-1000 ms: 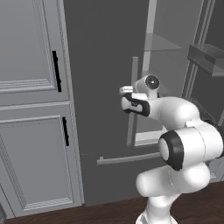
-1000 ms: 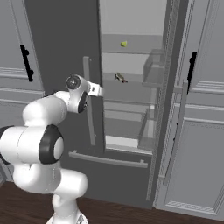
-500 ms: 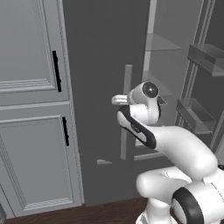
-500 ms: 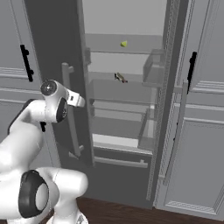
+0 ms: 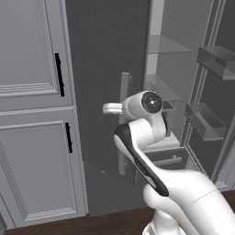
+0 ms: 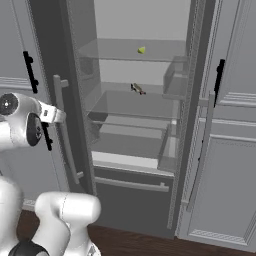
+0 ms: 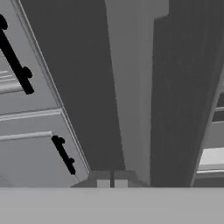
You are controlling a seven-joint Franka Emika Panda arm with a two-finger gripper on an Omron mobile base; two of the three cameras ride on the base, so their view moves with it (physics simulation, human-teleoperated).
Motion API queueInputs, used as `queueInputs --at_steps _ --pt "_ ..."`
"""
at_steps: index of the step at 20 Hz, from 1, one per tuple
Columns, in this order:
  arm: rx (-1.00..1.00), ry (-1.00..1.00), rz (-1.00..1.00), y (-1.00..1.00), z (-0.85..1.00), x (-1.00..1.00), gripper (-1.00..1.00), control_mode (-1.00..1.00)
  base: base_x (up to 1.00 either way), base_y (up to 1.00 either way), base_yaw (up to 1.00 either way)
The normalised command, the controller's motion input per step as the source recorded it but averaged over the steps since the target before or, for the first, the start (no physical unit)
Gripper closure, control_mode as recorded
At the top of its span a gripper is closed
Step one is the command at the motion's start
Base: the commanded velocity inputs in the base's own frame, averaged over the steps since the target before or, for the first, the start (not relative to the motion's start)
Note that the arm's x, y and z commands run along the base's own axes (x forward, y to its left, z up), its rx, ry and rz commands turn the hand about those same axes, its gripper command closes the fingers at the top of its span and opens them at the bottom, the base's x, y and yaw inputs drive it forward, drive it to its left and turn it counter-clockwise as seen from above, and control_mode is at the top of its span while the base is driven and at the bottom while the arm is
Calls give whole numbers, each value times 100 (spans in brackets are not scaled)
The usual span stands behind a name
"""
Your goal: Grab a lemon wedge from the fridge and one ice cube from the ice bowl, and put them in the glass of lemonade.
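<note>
Fridge: one tall dark grey appliance (image 6: 145,165), both doors swung wide so its clear shelves can be reached.
Hand: one two-finger hand (image 7: 112,183), fingers pressed together on nothing, before the left door's pale bar handle (image 7: 127,87).
Lemon wedge: one tiny yellow piece (image 6: 142,49), lying mid-way along the upper shelf, not yet fetched.

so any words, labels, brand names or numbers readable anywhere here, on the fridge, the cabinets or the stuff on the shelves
None: no readable text in any view.
The fridge doors and long bar handle are plain grey, no brand badge.
The cabinets carry only black handles.
The lemon wedge and the small dark item on the shelves show no label.
</note>
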Motion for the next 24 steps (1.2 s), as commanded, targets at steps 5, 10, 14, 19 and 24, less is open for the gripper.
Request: queueInputs --at_steps 5,10,14,19,24 --pt "-7 -15 11 28 71 -81 100 -100 0 0 0" --pt "37 -6 -8 -81 59 -67 100 -100 0 0 0" --pt "87 0 -14 -100 36 -71 100 -100 0 0 0" --pt "75 2 -5 -93 1 -55 100 -100 0 0 0" --pt "17 27 0 -25 3 0 100 -100 0 0 0"
